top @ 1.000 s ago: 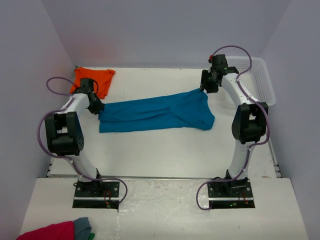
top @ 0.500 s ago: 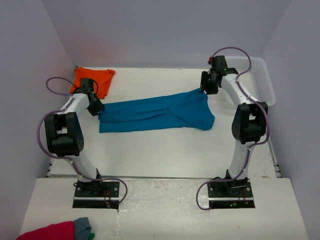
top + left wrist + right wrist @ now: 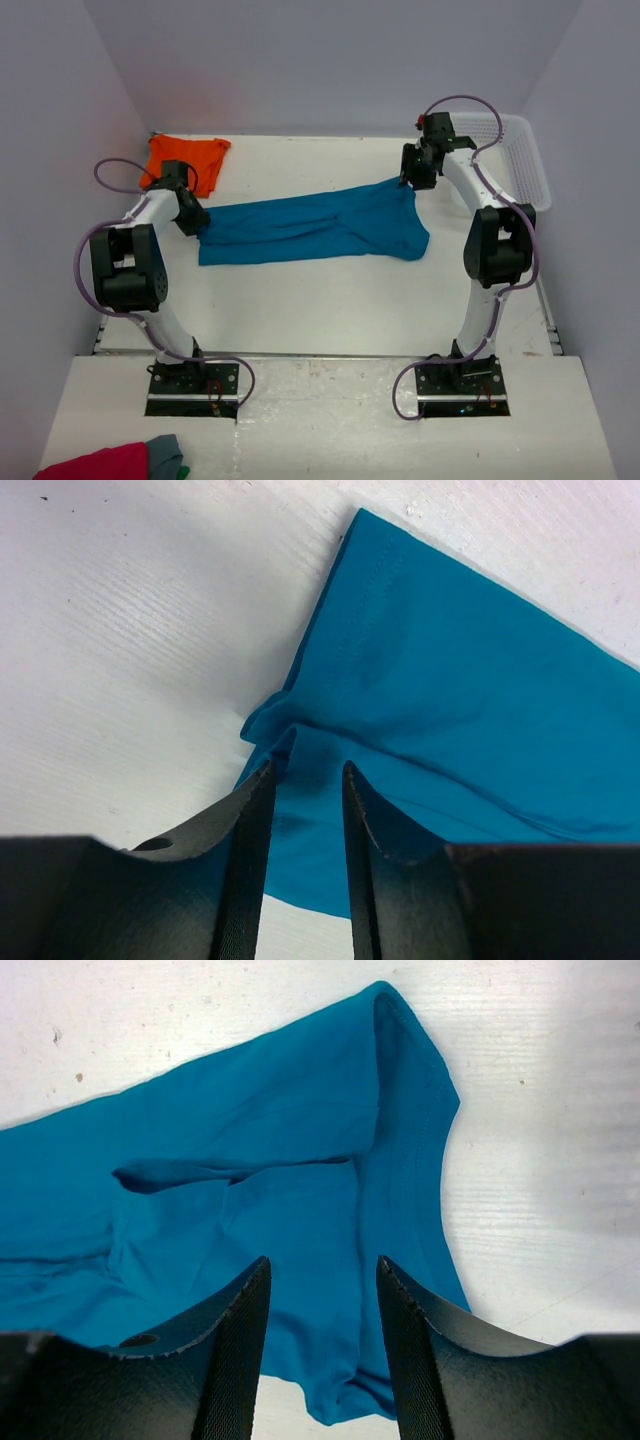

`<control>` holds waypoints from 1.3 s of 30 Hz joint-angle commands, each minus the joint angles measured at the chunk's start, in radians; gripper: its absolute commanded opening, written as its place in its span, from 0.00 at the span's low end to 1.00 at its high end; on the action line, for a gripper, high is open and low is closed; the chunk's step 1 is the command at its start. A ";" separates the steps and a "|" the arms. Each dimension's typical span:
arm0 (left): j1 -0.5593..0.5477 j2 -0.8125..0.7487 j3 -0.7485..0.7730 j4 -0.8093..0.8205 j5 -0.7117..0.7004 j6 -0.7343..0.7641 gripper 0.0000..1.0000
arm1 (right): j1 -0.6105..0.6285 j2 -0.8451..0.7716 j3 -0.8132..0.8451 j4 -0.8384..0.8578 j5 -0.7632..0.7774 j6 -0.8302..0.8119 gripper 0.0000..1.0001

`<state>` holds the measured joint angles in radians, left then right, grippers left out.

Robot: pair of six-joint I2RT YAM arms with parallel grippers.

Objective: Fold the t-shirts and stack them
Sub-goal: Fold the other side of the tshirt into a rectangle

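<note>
The teal-blue t-shirt [image 3: 310,225] lies flat in a long band across the middle of the table. My left gripper [image 3: 195,218] hangs over its left end, jaws open; in the left wrist view the fingertips [image 3: 305,767] straddle a small fold of the teal cloth [image 3: 460,710] without pinching it. At the shirt's far right corner my right gripper [image 3: 412,176] is open too, its fingers [image 3: 322,1262] apart just above the teal fabric [image 3: 250,1160]. The orange t-shirt [image 3: 185,155] lies crumpled at the back left corner, behind the left arm.
A white plastic basket [image 3: 515,160] stands at the back right edge beside the right arm. A crimson-pink cloth [image 3: 95,465] and a grey cloth [image 3: 165,452] lie on the lower shelf at the front left. Walls close in on three sides.
The left gripper's jaws have come apart off the teal shirt's left end, and its wrist has shifted slightly. The right arm and the shirts have stayed still.
</note>
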<state>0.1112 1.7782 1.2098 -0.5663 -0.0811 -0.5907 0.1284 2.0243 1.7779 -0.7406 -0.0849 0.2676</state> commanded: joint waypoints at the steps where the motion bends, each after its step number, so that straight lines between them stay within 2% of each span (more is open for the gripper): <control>1: 0.010 0.010 0.014 0.016 0.007 0.002 0.34 | -0.010 -0.064 0.003 0.014 -0.026 -0.010 0.48; 6: 0.010 0.020 0.011 0.026 0.020 0.000 0.29 | -0.010 -0.059 0.000 0.015 -0.021 -0.010 0.48; 9: 0.010 0.018 0.011 0.025 0.024 0.000 0.20 | -0.015 -0.053 0.003 0.012 -0.016 -0.008 0.48; 10: 0.010 0.013 0.011 0.026 0.026 0.002 0.10 | -0.015 -0.052 0.005 0.012 -0.013 -0.008 0.48; 12: 0.010 0.007 0.011 0.023 0.029 0.003 0.00 | -0.016 -0.047 0.005 0.012 -0.006 -0.008 0.48; 16: 0.010 -0.032 0.002 0.013 0.033 0.006 0.00 | -0.027 0.031 0.041 -0.009 -0.006 0.004 0.48; 21: 0.008 -0.080 -0.018 0.006 0.049 0.015 0.00 | -0.042 0.163 0.185 -0.097 -0.036 0.031 0.48; 26: 0.008 -0.115 -0.047 0.016 0.075 0.020 0.00 | -0.044 0.266 0.253 -0.114 -0.163 0.088 0.47; 33: 0.008 -0.144 -0.056 0.019 0.109 0.032 0.00 | -0.042 0.304 0.285 -0.117 -0.203 0.140 0.44; 39: 0.007 -0.152 -0.056 0.031 0.153 0.031 0.00 | -0.044 0.349 0.356 -0.184 -0.242 0.182 0.43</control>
<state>0.1112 1.6718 1.1584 -0.5625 0.0265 -0.5819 0.0849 2.3573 2.0659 -0.8791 -0.2771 0.4068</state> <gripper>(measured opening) 0.008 0.437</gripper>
